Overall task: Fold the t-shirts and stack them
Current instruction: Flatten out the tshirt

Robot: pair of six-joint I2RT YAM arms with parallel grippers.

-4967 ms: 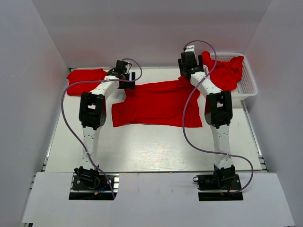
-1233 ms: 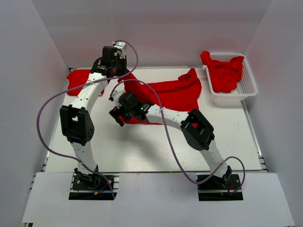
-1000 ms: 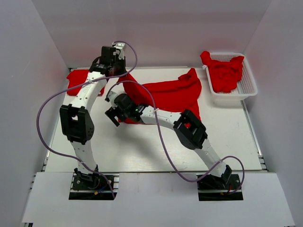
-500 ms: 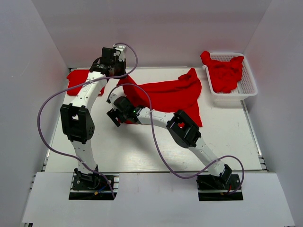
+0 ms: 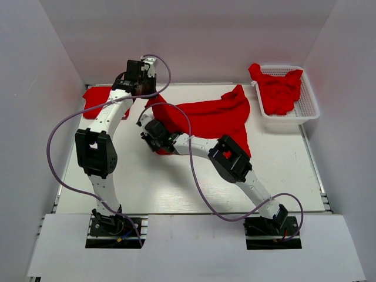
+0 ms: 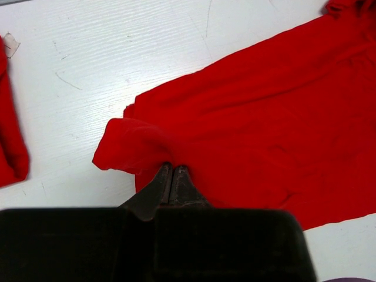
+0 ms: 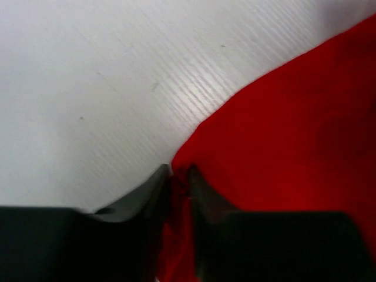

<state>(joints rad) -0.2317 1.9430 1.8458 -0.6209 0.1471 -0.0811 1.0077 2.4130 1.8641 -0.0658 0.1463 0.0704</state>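
"Left of the white mesh basket (image 5: 288, 123), out on the table (image 5: 176, 182), is the red t-shirt (image 5: 205, 120) they're working on. It's spread mostly flat, and the end nearest the basket is rucked up."

"Do both claws have it?"

"Looks so. The left gripper (image 6: 171, 169) has its jaws pressed together on a bunched corner at the end furthest from the basket, on the far side. The cloth puffs out just past the tips. The right gripper (image 7: 178, 173) is all but closed, with only a sliver between the fingers, and it has the near edge of that same end pinched in it."

"Will the shirt behave?"

"I'd say it's light and floppy, with no stiffness at all. I'd expect it to sag between the two grips and drag on the table rather than slide clean. Thin cloth like that could slip out of a shallow nip. I'd want a deep bite on a hem or seam, at the corners rather than the middle, and the two holds well apart so the edge runs taut."

"And the other shirts?"

"A heap of red t-shirts (image 5: 279, 88) sits in the basket, with some cloth spilling over its left rim. A folded t-shirt (image 5: 98, 95) lies further left of the basket than anything else, beyond the left arm. There's bare table between it and the spread one."
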